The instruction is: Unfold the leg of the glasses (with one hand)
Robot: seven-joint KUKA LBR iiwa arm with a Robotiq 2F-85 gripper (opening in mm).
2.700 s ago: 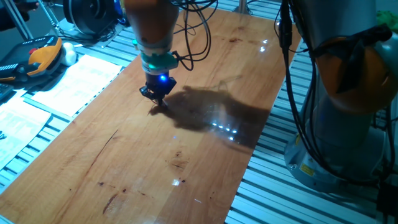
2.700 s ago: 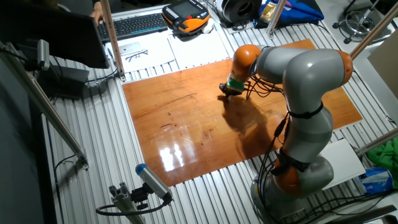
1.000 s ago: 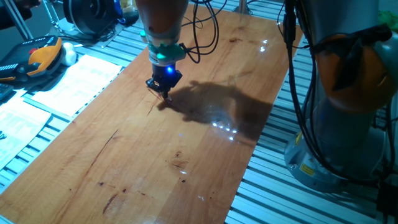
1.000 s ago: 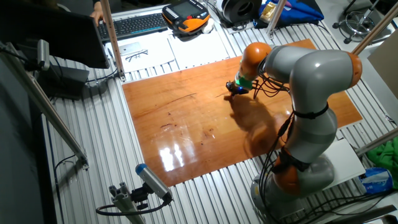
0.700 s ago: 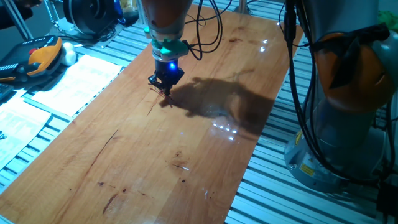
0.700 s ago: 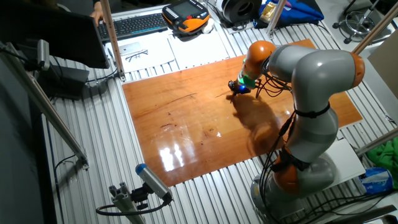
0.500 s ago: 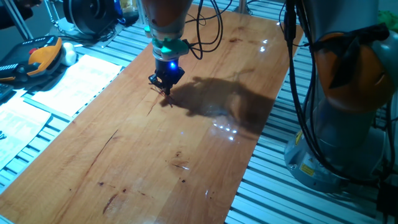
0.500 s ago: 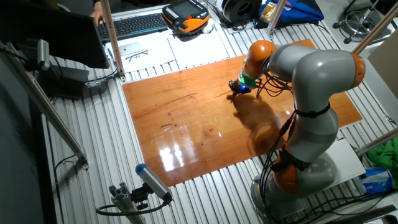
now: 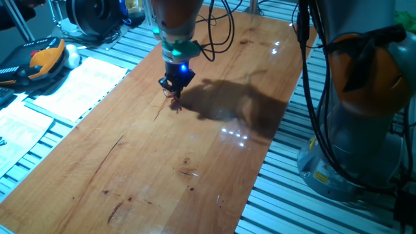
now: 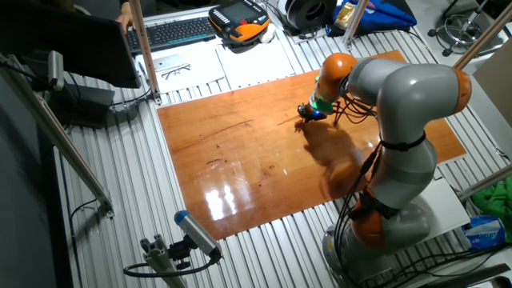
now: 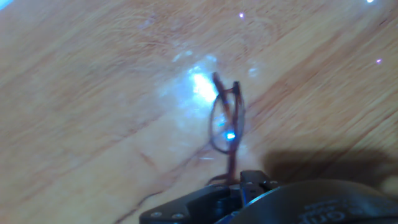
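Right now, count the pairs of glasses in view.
2: one pair hangs from the tool just above the wooden tabletop, seen edge-on in the hand view; another lies on the white paper by the keyboard. Any others would be hidden.

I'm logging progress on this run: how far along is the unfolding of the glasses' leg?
Done: the gripper has reached the glasses and appears shut on a thin wire end of them, low over the wooden table. In hand: the frame hangs out from the fingertips, seen edge-on in the hand view. Left: whether the leg has swung open is too blurred to tell, so the unfolding cannot be called finished.
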